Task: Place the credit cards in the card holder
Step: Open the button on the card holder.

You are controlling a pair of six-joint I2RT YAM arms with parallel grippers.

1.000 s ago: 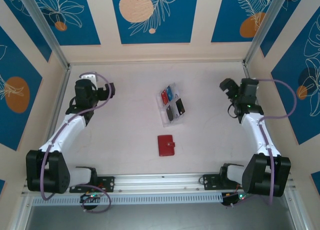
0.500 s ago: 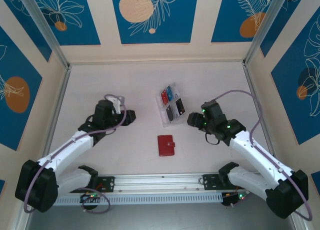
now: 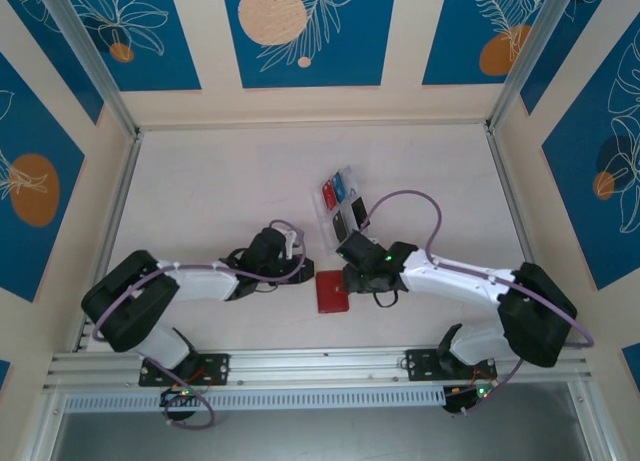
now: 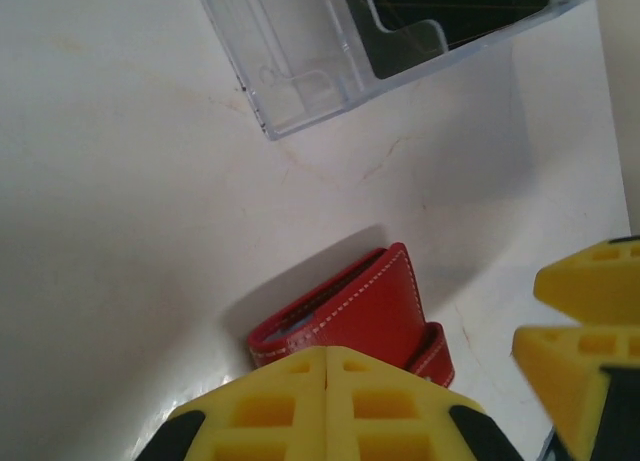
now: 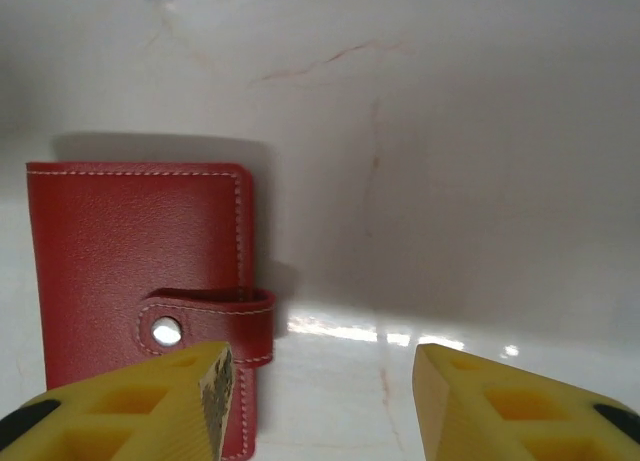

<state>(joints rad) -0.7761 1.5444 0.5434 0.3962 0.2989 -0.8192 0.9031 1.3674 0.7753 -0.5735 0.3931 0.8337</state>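
The card holder point(image 3: 331, 292) lies closed on the bench point(image 3: 220, 181), long axis running near-to-far, between both arms. The right gripper point(image 5: 318, 396), jaws partly apart and empty, hovers just right of it, one finger above the snap tab point(image 5: 205, 316), arm stretched low. The left gripper point(image 4: 326, 406), jaws pressed together, sits just left of the holder. The credit cards point(image 3: 352, 219) lie in the clear tray point(image 3: 334, 245) just beyond.

The card holder point(image 3: 331, 291) lies on the table point(image 3: 220, 181), toward its front edge and between the two arms. Behind the card holder, a little apart from it, sits the tray point(image 3: 326, 226) with the cards point(image 3: 346, 224) in its compartments. The left pincer point(image 3: 301, 269) is just left of the card holder, and the right pincer point(image 3: 352, 274) is at its right edge.
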